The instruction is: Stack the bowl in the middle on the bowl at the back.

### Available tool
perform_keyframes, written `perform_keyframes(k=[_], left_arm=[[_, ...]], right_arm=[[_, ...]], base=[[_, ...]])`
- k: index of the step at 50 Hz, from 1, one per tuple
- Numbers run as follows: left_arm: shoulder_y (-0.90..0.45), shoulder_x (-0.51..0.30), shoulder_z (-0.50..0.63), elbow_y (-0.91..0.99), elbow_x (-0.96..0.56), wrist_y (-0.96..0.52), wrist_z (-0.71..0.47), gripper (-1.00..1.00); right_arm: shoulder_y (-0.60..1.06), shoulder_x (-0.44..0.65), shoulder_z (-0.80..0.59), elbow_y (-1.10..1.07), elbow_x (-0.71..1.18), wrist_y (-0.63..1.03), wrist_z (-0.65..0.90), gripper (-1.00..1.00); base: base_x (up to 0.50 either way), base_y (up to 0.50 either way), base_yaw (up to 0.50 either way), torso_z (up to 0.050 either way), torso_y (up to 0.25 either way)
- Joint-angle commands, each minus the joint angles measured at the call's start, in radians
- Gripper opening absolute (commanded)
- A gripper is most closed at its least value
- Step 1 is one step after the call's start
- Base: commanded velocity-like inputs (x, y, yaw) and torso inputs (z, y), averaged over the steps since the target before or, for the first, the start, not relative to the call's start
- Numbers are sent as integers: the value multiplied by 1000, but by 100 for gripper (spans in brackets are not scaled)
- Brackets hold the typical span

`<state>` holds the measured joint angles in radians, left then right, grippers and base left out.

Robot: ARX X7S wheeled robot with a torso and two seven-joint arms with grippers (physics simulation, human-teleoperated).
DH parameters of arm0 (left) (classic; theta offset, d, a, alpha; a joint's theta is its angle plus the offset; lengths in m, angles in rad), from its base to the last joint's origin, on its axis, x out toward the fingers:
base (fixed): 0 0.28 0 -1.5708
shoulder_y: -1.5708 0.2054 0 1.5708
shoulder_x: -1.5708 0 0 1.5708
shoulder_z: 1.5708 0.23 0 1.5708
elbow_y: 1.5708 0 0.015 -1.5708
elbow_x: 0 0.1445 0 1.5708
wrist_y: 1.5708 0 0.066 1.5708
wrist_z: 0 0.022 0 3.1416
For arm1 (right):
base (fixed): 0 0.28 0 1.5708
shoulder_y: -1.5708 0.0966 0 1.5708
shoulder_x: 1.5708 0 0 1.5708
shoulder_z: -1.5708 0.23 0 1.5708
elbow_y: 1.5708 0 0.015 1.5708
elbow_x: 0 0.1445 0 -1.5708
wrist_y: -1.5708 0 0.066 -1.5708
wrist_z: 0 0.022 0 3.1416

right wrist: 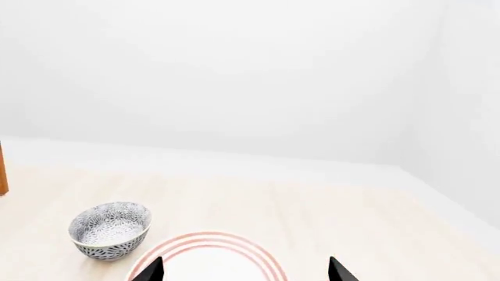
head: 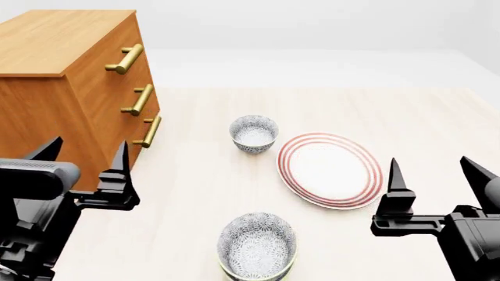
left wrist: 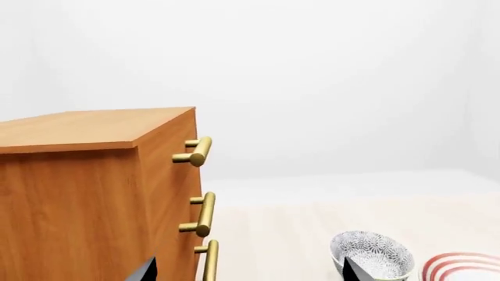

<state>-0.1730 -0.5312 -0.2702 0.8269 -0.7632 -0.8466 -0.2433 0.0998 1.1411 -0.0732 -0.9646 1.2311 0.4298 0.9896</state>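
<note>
Nothing is stacked yet: both claws, left claw [head: 86, 161] and right claw [head: 434, 175], hang spread and empty, the bowl in the middle [head: 257, 245] between them, the bowl at the back [head: 254, 133] beyond.

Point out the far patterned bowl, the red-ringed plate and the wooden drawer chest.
far patterned bowl [head: 254, 133], head view, inner wall below the rim.
red-ringed plate [head: 331, 169], head view, its white centre.
wooden drawer chest [head: 55, 38], head view, its top surface.
</note>
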Motion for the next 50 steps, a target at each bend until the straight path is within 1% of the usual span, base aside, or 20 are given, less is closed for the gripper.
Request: perform_keyframes(k=[1, 5, 8, 15, 22, 28, 34, 41, 45, 48, 50], left_arm=[[-4, -8, -19, -17, -27, -12, -4, 100], [-30, 10, 2, -65, 0, 1, -14, 100], [-57, 35, 35, -142, 41, 14, -29, 100], [-73, 68, 84, -241, 87, 42, -28, 100], [-83, 69, 116, -265, 106, 49, -23, 100], [-95, 46, 88, -241, 91, 28, -37, 100], [-89, 19, 42, -225, 82, 21, -46, 100], [-59, -10, 14, -214, 91, 39, -32, 100], [-45, -40, -24, -180, 61, 14, -30, 100], [-68, -62, -49, -160, 18, -39, -46, 100], [-106, -78, -80, -149, -44, -106, -72, 100]], right_arm=[[-36, 4, 22, 2, -24, -28, -16, 100], [-39, -11, 14, 13, -46, -30, -29, 100], [-46, -39, -7, 33, -81, -33, -49, 100], [-41, -97, -49, 81, -144, -44, -99, 100], [-37, -115, -58, 117, -157, -52, -124, 100], [-50, -87, -28, 111, -134, -56, -107, 100], [-88, -47, 22, 95, -114, -69, -81, 100], [-145, 0, 92, 75, -95, -84, -43, 100], [-253, 50, 205, 44, -69, -101, 2, 100], [-329, 71, 300, 26, -51, -101, 22, 100], [-361, 84, 351, 13, -26, -95, 32, 100]], base=[[0, 0, 0, 0, 0], [0, 0, 0, 0, 0], [0, 0, 0, 0, 0], [0, 0, 0, 0, 0], [0, 0, 0, 0, 0], [0, 0, 0, 0, 0], [0, 0, 0, 0, 0], [0, 0, 0, 0, 0], [0, 0, 0, 0, 0], [0, 0, 0, 0, 0], [0, 0, 0, 0, 0]])
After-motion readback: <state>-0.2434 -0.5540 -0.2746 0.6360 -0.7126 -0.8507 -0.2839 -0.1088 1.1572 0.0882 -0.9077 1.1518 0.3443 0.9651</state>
